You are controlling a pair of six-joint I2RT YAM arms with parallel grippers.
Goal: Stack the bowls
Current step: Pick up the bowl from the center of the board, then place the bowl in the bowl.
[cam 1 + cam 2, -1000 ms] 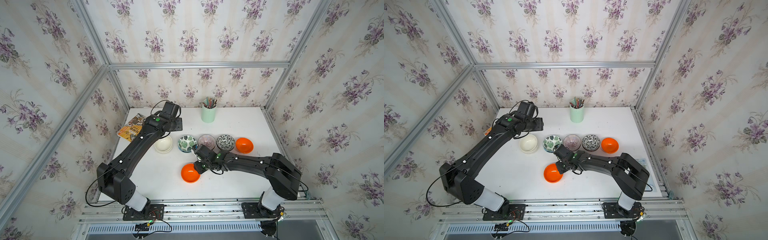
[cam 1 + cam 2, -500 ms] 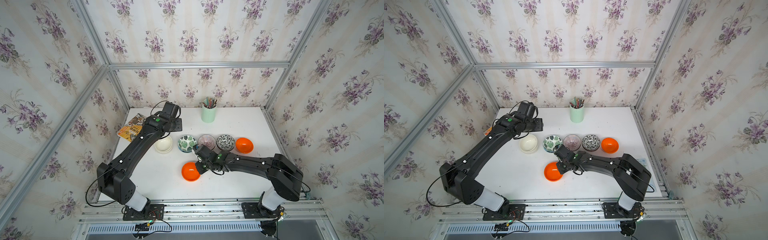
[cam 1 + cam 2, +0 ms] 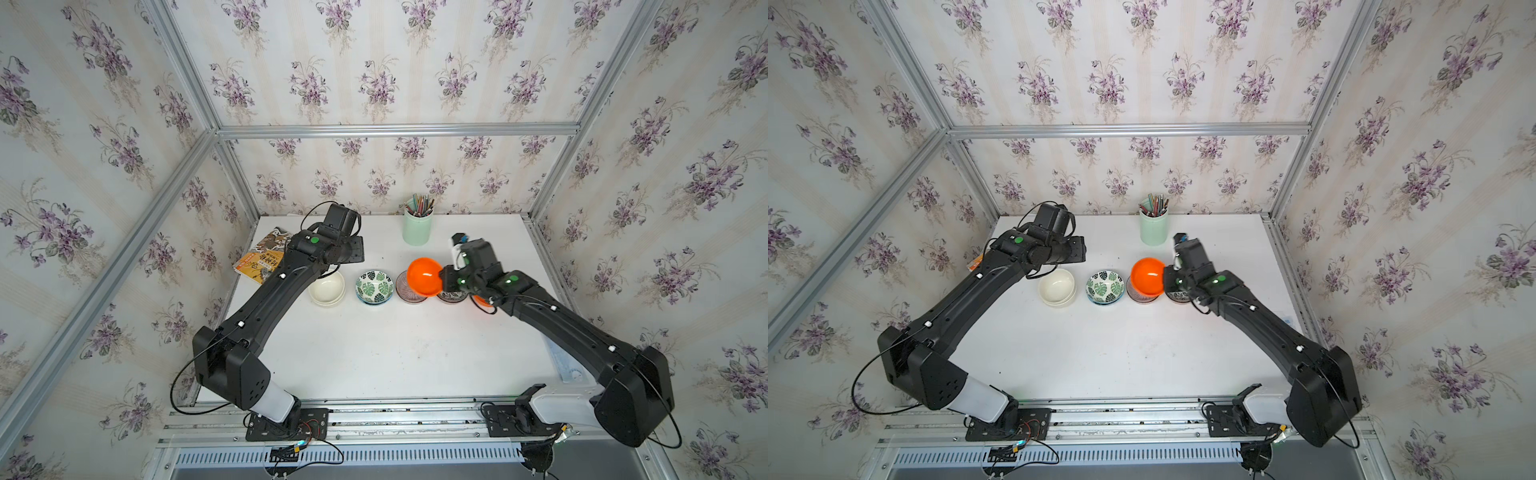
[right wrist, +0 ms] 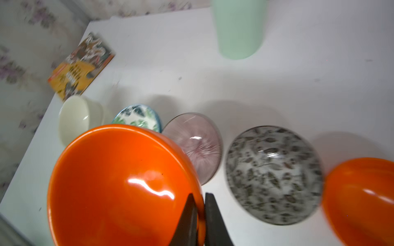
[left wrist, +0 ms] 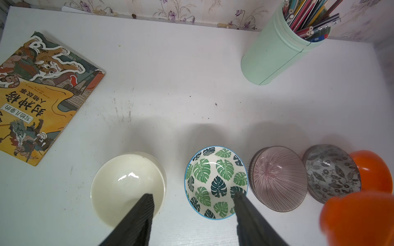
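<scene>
In both top views the white worktop (image 3: 374,353) stands in a booth with flowered wallpaper (image 3: 374,62) and metal bars (image 3: 395,129). At the back is a mint cup (image 3: 417,232) with pencils, and at the back left lies a book (image 3: 264,259). Across the middle runs a row of bowls: from my left the cream bowl (image 3: 327,288), the leaf bowl (image 3: 374,286) and the purple bowl (image 3: 404,292). My right pincer (image 3: 442,277) holds the orange bowl (image 3: 424,276) in the air, tilted, over the purple bowl.

In the left wrist view my left pincer (image 5: 194,194) is about half open and holds nothing. One finger (image 5: 140,213) shows in front of the cream bowl, the other in front of the leaf bowl. Beyond the purple bowl stand the floral bowl (image 5: 330,172) and a second orange bowl (image 5: 373,170), touching or almost touching; I cannot tell which.

The right wrist view is a little blurred. My right pincer is closed narrow on the rim of the orange bowl, one finger (image 4: 213,213) outside and one inside. The second orange bowl sits on the worktop just beside the floral bowl.
</scene>
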